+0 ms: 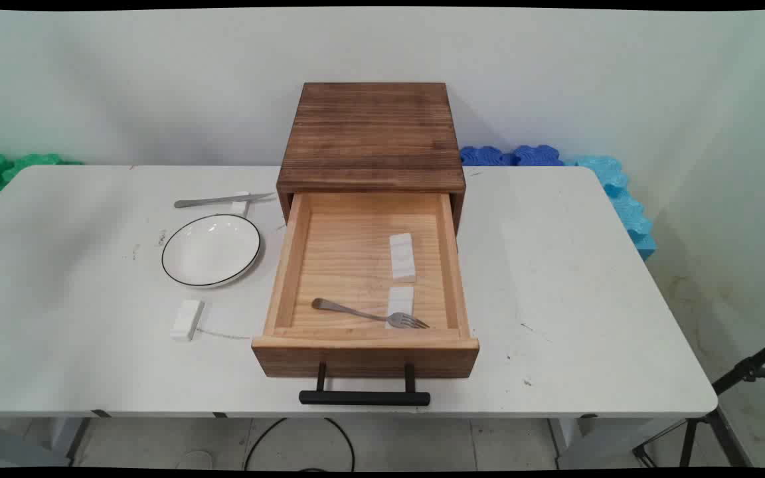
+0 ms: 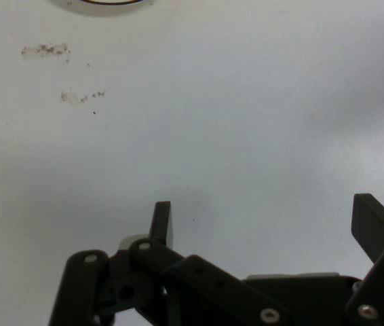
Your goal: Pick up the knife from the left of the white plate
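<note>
In the hand view my gripper (image 2: 266,221) is open, its two black fingers (image 2: 161,223) wide apart over bare white table (image 2: 246,122) with nothing between them. The rim of the white plate (image 2: 104,3) peeks in at that view's top edge. The main view shows only a small dark piece of the gripper, at its far left edge. There, a wooden drawer box (image 1: 369,133) stands mid-table with its drawer (image 1: 364,345) pulled out. Inside the drawer lie a metal fork (image 1: 369,313) and two white blocks (image 1: 402,256). The black-rimmed white plate (image 1: 210,249) sits left of the drawer.
A metal knife (image 1: 220,200) rests on a small white block behind the plate. Another white block (image 1: 186,319) lies in front of the plate. Blue and green foam pieces (image 1: 615,186) line the table's far edge. A tripod (image 1: 721,411) stands at the lower right.
</note>
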Robot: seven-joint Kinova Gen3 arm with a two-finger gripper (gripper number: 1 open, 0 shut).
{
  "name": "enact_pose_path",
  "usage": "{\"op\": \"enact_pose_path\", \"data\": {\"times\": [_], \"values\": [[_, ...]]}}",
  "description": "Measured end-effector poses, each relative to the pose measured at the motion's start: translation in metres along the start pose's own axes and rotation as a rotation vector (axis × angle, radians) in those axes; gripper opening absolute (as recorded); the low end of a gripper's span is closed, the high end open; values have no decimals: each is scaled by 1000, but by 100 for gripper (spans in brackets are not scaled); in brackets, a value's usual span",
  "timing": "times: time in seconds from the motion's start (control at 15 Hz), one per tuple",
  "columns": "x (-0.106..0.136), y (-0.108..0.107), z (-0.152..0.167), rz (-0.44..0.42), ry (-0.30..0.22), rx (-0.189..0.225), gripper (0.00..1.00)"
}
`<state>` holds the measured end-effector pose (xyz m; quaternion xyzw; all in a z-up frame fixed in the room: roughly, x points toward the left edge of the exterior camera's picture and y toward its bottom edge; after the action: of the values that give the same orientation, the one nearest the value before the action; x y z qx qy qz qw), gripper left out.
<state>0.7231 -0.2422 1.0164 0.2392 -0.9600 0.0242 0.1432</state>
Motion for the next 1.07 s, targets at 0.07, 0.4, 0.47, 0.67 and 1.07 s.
{"op": "enact_pose_path", "data": {"times": [0.07, 0.4, 0.47, 0.67, 1.07], "values": [[1, 0, 0, 2, 2, -1, 100], [6, 0, -3, 11, 17, -3, 100], [8, -1, -3, 12, 21, -3, 100], [15, -3, -5, 11, 34, -1, 100], [30, -10, -5, 2, 64, 12, 100]]}}
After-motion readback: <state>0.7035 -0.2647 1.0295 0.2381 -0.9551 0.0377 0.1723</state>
